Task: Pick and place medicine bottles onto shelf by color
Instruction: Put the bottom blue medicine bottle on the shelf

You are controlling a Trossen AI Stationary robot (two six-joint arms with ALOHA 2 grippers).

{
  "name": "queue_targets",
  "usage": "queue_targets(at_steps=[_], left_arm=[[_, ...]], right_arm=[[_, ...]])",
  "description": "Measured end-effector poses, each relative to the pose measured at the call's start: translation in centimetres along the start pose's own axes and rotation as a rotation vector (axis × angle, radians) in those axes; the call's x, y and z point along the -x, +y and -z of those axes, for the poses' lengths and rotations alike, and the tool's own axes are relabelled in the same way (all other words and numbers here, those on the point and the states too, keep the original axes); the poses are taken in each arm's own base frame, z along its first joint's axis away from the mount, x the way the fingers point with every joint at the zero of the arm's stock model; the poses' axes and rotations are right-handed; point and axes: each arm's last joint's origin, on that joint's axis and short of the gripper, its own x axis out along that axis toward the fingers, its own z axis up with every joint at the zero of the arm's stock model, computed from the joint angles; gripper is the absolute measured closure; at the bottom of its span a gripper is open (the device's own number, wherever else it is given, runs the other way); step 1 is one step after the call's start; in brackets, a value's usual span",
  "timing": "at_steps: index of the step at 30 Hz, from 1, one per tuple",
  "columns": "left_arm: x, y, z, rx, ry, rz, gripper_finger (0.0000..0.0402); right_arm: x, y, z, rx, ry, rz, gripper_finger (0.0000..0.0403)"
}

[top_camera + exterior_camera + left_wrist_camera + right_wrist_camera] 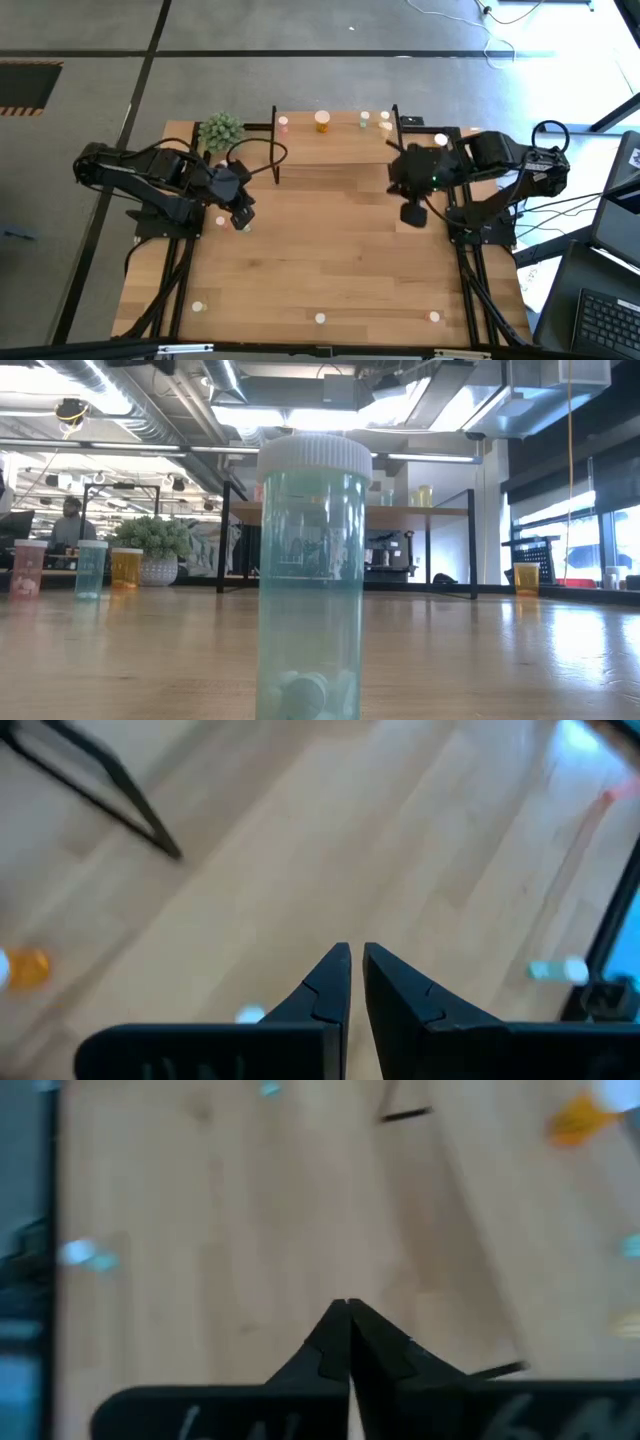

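While both arms hang over the far half of the surface (330, 250), neither holds anything. The left end effector (241, 216) sits near the left edge, its fingers (330, 982) almost together with only a thin slit between them. The right end effector (413, 212) hovers just in front of the shelf's right end, its fingers pressed fully together.

Along the far edge stands the shelf (335, 150), already carrying a pink bottle (283, 123), a bigger orange bottle (322, 121) and a few pale ones (364, 119) toward its right end. Three capped bottles wait well apart along the near edge: one at the left (198, 306), one in the middle (320, 319) and one at the right (434, 317). A pale cap (221, 221) shows just beside the left end effector. A spiky potted plant (220, 130) occupies the far-left corner.

Seen level across the surface, the nearest bottle (312, 575) is a clear blue-green plastic cylinder with a ribbed white cap and a few tablets at the bottom. It looks light, rigid and smooth-walled, so it would likely slip or tip if nudged off-centre. A grip across the body just below the cap, kept upright, seems safest; squeezing the cap alone risks the bottle swinging.
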Motion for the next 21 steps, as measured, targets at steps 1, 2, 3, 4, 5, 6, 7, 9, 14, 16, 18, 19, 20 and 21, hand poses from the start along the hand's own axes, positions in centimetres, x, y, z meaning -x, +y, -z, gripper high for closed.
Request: queue_targets(at_steps=[1,2,3,4,5,6,7,9,14,16,18,19,20,21], left_arm=[[0.0,0.1,0.1,0.009,0.025,0.005,0.0374],[0.0,0.1,0.2,0.014,0.044,0.009,0.0374],[0.0,0.1,0.3,0.015,0.059,0.014,0.0374],[0.0,0.1,0.3,0.015,0.066,0.017,0.0374],[0.0,0.1,0.3,0.014,0.071,0.020,0.0374],[0.0,0.1,0.4,0.012,0.072,0.022,0.0374],[0.0,0.1,0.4,0.008,0.072,0.022,0.0374],[0.0,0.1,0.4,-0.009,0.073,0.024,0.0374],[0.0,0.0,0.4,-0.014,0.097,0.046,0.0374],[0.0,0.0,0.4,-0.021,0.096,0.046,0.0374],[0.0,0.0,0.4,-0.019,0.096,0.046,0.0374],[0.0,0.0,0.4,-0.019,0.095,0.044,0.0374],[0.0,0.1,0.4,-0.020,0.090,0.040,0.0374],[0.0,0.1,0.4,-0.020,0.088,0.038,0.0374]], right_arm=[[0.0,0.2,0.1,-0.003,0.015,-0.047,0.0402],[0.1,0.4,0.1,-0.009,0.025,-0.085,0.0402],[0.1,0.6,0.2,-0.013,0.033,-0.119,0.0402],[0.1,0.8,0.2,-0.013,0.040,-0.148,0.0402],[0.2,1.0,0.3,-0.012,0.046,-0.169,0.0402],[0.2,1.1,0.3,-0.012,0.050,-0.183,0.0402],[0.2,1.2,0.3,-0.019,0.053,-0.189,0.0402],[0.2,1.3,0.4,-0.024,0.054,-0.191,0.0402],[0.2,1.3,0.3,-0.022,0.050,-0.181,0.0402],[0.2,1.2,0.3,-0.020,0.048,-0.176,0.0400],[0.2,1.2,0.3,-0.020,0.048,-0.176,0.0398],[0.2,1.2,0.3,-0.020,0.048,-0.175,0.0397],[0.2,1.2,0.3,-0.020,0.047,-0.175,0.0396],[0.2,1.2,0.3,-0.020,0.047,-0.175,0.0396]])
